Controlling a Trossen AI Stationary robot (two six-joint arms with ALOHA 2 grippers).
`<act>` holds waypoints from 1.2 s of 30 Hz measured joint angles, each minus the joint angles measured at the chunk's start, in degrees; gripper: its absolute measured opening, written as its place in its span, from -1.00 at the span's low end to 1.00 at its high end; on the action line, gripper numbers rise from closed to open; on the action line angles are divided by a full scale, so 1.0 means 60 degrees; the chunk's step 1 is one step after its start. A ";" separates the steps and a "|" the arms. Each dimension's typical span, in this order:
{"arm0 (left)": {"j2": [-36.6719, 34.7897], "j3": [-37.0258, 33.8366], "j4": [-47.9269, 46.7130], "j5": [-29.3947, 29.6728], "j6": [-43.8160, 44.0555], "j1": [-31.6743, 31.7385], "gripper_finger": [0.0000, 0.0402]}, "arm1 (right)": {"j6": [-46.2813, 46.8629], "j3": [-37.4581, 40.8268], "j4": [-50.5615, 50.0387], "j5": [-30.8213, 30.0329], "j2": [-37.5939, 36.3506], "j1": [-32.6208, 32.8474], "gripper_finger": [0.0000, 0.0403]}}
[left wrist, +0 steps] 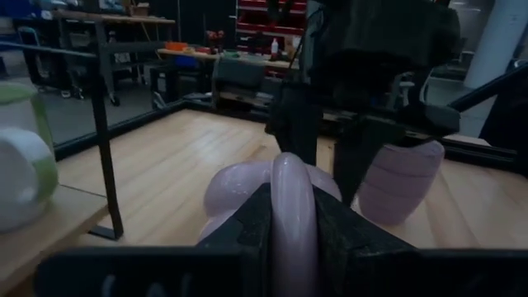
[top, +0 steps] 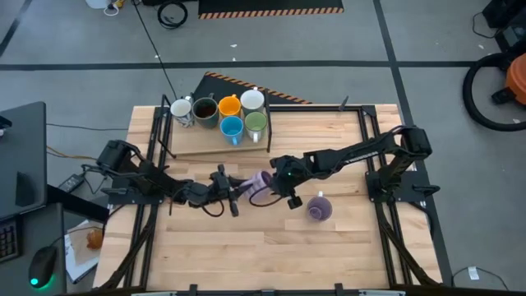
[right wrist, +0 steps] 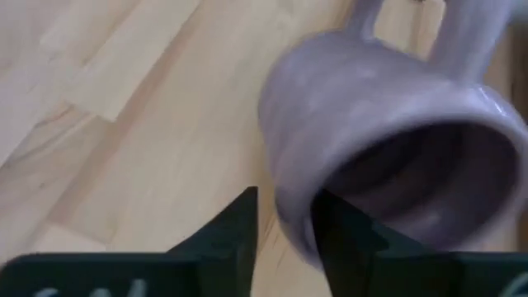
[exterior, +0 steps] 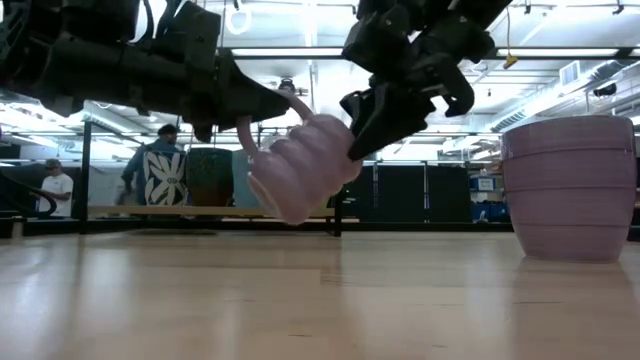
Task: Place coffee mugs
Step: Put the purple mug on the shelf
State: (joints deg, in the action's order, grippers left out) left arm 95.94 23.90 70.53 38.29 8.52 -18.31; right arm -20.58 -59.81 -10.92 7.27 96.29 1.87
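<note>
Two hands meet over the middle of the wooden desk (top: 246, 247) and share one lavender mug (top: 261, 184). The left hand (top: 238, 186) is closed on the mug's handle (left wrist: 292, 206); the left wrist view shows the pink loop pinched between its two dark fingers (left wrist: 252, 227). The right hand (top: 283, 185) is closing on the mug's rim, with one finger (right wrist: 239, 223) outside the wall and the other inside the opening, as the right wrist view shows. In the low view the mug (exterior: 300, 165) hangs tilted in the air between the two hands, clear of the desk, its ribbed body leaning with the handle up toward the left hand.

A second lavender mug (top: 320, 206) sits on the desk just beside the right hand, on its outer side, touching neither hand. In the low view it stands to the right, resting flat on the wood.

Six more mugs are grouped on a raised wooden board (top: 197, 141) well beyond both hands, at the far side of the desk: one white mug (top: 182, 109) at the left end, one dark brown mug (top: 205, 109), one orange mug (top: 229, 106), a second white mug (top: 252, 100), one blue mug (top: 232, 127) and one green mug (top: 256, 122). That makes eight mugs in all: two lavender, two white, and one each of the other four colours.

Two people stand in the room behind the desk, seen in the low view.
</note>
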 joint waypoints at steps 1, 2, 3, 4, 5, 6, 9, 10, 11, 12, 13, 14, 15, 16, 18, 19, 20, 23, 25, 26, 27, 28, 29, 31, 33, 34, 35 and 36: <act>0.0061 0.0000 0.0029 -0.0032 0.0070 0.0000 -0.69 | -0.0013 0.0000 -0.0101 -0.0016 -0.0030 -0.0013 -0.49; 0.0111 0.0000 0.0026 -0.0059 0.0169 0.0000 -0.68 | -0.0038 -0.0002 -0.0104 -0.0002 -0.0046 -0.0015 -0.55; 0.0125 0.0000 -0.0016 -0.0057 0.0229 -0.0002 -0.68 | -0.0047 -0.0004 -0.0122 0.0011 -0.0047 -0.0016 -0.62; 0.0143 0.0000 0.0011 -0.0100 0.0253 -0.0026 -0.67 | -0.0091 -0.0004 -0.0146 0.0008 -0.0047 -0.0015 -0.69; 0.0165 0.0000 0.0023 -0.0125 0.0270 -0.0041 -0.67 | -0.0161 -0.0004 -0.0163 0.0018 -0.0047 -0.0015 -0.75; 0.0194 0.0002 0.0036 -0.0175 0.0274 -0.0040 -0.67 | -0.0186 -0.0004 -0.0194 0.0070 -0.0047 -0.0013 -0.80; 0.0201 0.0007 0.0030 -0.0316 0.0304 -0.0058 -0.66 | -0.0226 -0.0004 -0.0219 0.0199 -0.0047 0.0011 -0.87; 0.0201 0.0007 0.0028 -0.0353 0.0304 -0.0055 -0.66 | -0.0226 -0.0004 -0.0225 0.0197 -0.0047 0.0011 -0.87; 0.0201 0.0011 0.0010 -0.0410 0.0304 -0.0045 -0.66 | -0.0251 -0.0004 -0.0260 0.0179 -0.0047 0.0006 -0.87; 0.0201 0.0011 -0.0012 -0.0451 0.0304 -0.0040 -0.66 | -0.0317 -0.0004 -0.0323 0.0125 -0.0047 -0.0001 -0.86; 0.0201 0.0011 -0.0056 -0.0474 0.0327 -0.0040 -0.66 | -0.0392 -0.0038 -0.0428 0.0061 -0.0047 -0.0004 -0.84; 0.0201 0.0016 -0.0154 -0.0517 0.0380 -0.0040 -0.66 | -0.0423 -0.0109 -0.0598 -0.0031 -0.0047 -0.0004 -0.81; 0.0201 0.0022 -0.0302 -0.0572 0.0456 -0.0040 -0.66 | -0.0426 -0.0209 -0.0859 -0.0138 -0.0047 0.0002 -0.79; 0.0201 0.0018 -0.0484 -0.0601 0.0510 -0.0040 -0.66 | -0.0428 -0.0324 -0.1128 -0.0225 -0.0047 0.0004 -0.78; 0.0201 0.0018 -0.0761 -0.0722 0.0626 -0.0028 -0.66 | -0.0477 -0.0546 -0.1606 -0.0251 -0.0047 0.0000 -0.77; 0.0201 0.0027 -0.0890 -0.0746 0.0756 -0.0016 -0.65 | -0.0506 -0.0647 -0.1793 -0.0258 -0.0047 -0.0004 -0.78; 0.0201 0.0036 -0.1049 -0.0789 0.0860 0.0001 -0.65 | -0.0534 -0.0762 -0.2027 -0.0255 -0.0047 -0.0004 -0.78; 0.0201 0.0036 -0.1555 -0.0849 0.1311 0.0025 -0.62 | -0.0541 -0.1051 -0.2585 -0.0277 -0.0047 0.0041 -0.79; 0.0201 0.0040 -0.1841 -0.0872 0.1609 0.0025 -0.59 | -0.0565 -0.1219 -0.2925 -0.0345 -0.0047 0.0077 -0.79; 0.0201 0.0040 -0.1953 -0.0875 0.1774 0.0025 -0.56 | -0.0571 -0.1301 -0.3132 -0.0375 -0.0047 0.0083 -0.79; 0.0198 0.0037 -0.2059 -0.0865 0.1906 0.0022 -0.53 | -0.0571 -0.1356 -0.3348 -0.0405 -0.0047 0.0084 -0.79; 0.0197 0.0033 -0.2150 -0.0883 0.2035 0.0022 -0.49 | -0.0582 -0.1394 -0.3533 -0.0438 -0.0047 0.0087 -0.79; 0.0197 0.0033 -0.2206 -0.0936 0.2153 0.0029 -0.45 | -0.0603 -0.1408 -0.3610 -0.0479 -0.0047 0.0103 -0.79; 0.0197 0.0033 -0.2269 -0.1078 0.2454 0.0082 -0.36 | -0.0636 -0.1422 -0.3668 -0.0504 -0.0047 0.0118 -0.79; 0.0194 0.0034 -0.2388 -0.1401 0.2804 0.0175 -0.28 | -0.0714 -0.1432 -0.3920 -0.0503 -0.0052 0.0120 -0.79; 0.0194 0.0069 -0.2587 -0.1606 0.2988 0.0251 -0.24 | -0.0779 -0.1437 -0.4072 -0.0523 -0.0060 0.0120 -0.79; 0.0194 0.0153 -0.2841 -0.1870 0.3017 0.0328 -0.21 | -0.0828 -0.1443 -0.4224 -0.0573 -0.0066 0.0120 -0.79; 0.0194 0.0267 -0.3084 -0.2122 0.3015 0.0401 -0.18 | -0.0862 -0.1443 -0.4370 -0.0599 -0.0069 0.0120 -0.79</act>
State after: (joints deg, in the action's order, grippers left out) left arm 97.10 25.50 52.03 25.55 26.61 -15.90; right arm -25.75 -68.47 -37.14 3.67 95.88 2.59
